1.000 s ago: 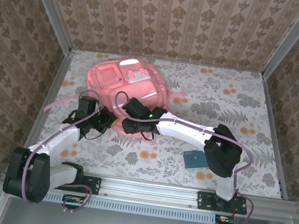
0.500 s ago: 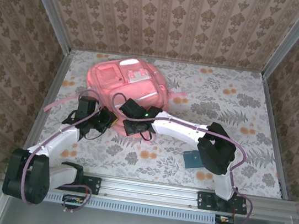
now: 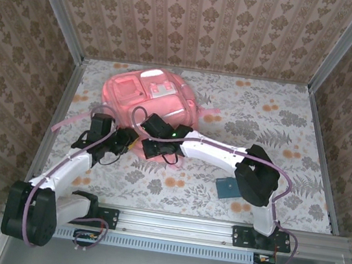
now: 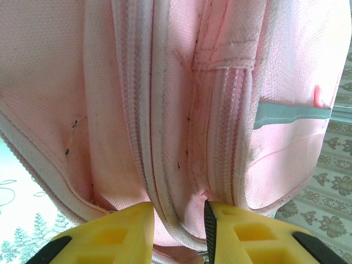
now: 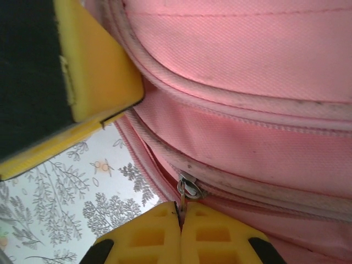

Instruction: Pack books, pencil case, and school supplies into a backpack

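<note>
backpack (image 3: 152,92) blocking far left, arms (image 3: 216,152) crowding its near edge, bare tabletop (image 3: 275,129) right, teal book (image 3: 226,188) front-right

From above, the backpack (image 3: 145,91)'s 6 o'clock edge is hidden under the left arm (image 3: 100,136) and right arm (image 3: 212,151), whose elbow covers the teal book (image 3: 225,189)'s 3 o'clock corner. Up close, the zipper pull (image 5: 187,191)'s lower end vanishes between the right gripper (image 5: 180,212)'s fingers (image 5: 220,236).

This is a robot test cell dressed up as a home room: damask wallpaper panels (image 3: 198,23) in bare aluminium posts (image 3: 56,7) stand beyond and to both sides of the jaws. A floral-print table cover (image 3: 262,124) lies beneath the jaws. Behind them, two robot arms (image 3: 212,151) are bolted to an aluminium rail (image 3: 176,224).
</note>
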Motion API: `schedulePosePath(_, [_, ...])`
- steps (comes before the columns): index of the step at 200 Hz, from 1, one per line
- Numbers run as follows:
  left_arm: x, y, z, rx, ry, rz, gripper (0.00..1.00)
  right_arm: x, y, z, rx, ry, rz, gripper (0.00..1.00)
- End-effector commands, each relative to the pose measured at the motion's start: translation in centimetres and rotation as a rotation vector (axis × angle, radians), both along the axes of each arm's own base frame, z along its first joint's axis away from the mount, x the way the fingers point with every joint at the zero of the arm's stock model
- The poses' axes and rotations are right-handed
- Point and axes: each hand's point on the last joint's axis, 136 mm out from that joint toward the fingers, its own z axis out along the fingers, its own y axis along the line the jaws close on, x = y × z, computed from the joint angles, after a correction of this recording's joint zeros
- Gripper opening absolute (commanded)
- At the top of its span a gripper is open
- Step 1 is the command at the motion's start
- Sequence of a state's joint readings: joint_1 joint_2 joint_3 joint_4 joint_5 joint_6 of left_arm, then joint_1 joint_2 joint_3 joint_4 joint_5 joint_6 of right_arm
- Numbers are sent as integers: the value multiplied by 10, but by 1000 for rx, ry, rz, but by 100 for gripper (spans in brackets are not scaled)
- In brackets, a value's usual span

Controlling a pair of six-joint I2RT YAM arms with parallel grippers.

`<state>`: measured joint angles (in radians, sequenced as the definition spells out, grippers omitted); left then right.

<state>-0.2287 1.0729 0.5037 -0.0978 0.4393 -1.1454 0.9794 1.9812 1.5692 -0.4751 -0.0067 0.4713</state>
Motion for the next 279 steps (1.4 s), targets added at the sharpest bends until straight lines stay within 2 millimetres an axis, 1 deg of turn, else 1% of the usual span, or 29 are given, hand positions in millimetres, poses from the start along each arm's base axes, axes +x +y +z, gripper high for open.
schedulePosePath(1, [1,-4,4,-36,-21,-1,31,-10,25,39,161,-4,68,0])
schedulePosePath(30, [2,-5,5,-71,-19,23,30,-12,34,50,221,3,84,0])
schedulePosePath(49, [4,-3,5,-70,-18,43,28,-10,34,55,228,-7,79,0])
schedulePosePath(60, [7,-3,5,-69,-20,52,26,-9,33,55,221,-10,76,0])
schedulePosePath(76, [10,-2,3,-67,-19,67,21,-9,30,55,214,-12,70,0])
schedulePosePath(93, [13,1,1,-53,-19,80,11,-10,18,52,179,-23,49,0])
schedulePosePath(106, [14,5,0,-23,-25,91,4,-8,0,45,112,-49,14,0])
schedulePosePath(115, [14,9,0,4,-30,92,0,-5,-17,40,51,-72,-18,0])
schedulePosePath(142, [13,17,-1,53,-32,87,0,8,-78,24,-134,-141,-116,0])
schedulePosePath(144, [13,17,-1,54,-30,88,0,9,-87,20,-164,-135,-124,0])
schedulePosePath(145, [13,18,-2,55,-29,88,0,9,-87,20,-164,-135,-124,0])
schedulePosePath(157, [12,20,-2,59,-31,88,0,16,-114,13,-230,-138,-164,0])
schedulePosePath(170, [11,21,-2,64,-30,83,0,29,-140,12,-278,-160,-215,0])
schedulePosePath(175, [12,21,-1,64,-36,79,0,34,-147,12,-290,-164,-228,0])
schedulePosePath(194, [12,19,3,72,-47,52,0,59,-186,13,-364,-173,-347,0])
schedulePosePath(206, [12,17,7,80,-54,34,0,65,-200,20,-386,-177,-390,0])
schedulePosePath(215, [13,16,10,83,-68,18,0,65,-200,27,-373,-189,-390,0])
schedulePosePath(228, [16,14,16,91,-81,-3,0,56,-195,33,-328,-175,-366,0])
schedulePosePath(253, [25,9,28,108,-116,-49,0,21,-185,38,-252,-125,-277,0])
schedulePosePath(258, [27,8,30,114,-122,-57,0,11,-181,39,-228,-115,-250,0])
schedulePosePath(279, [38,5,35,145,-136,-96,0,-16,-167,41,-141,-77,-179,0])
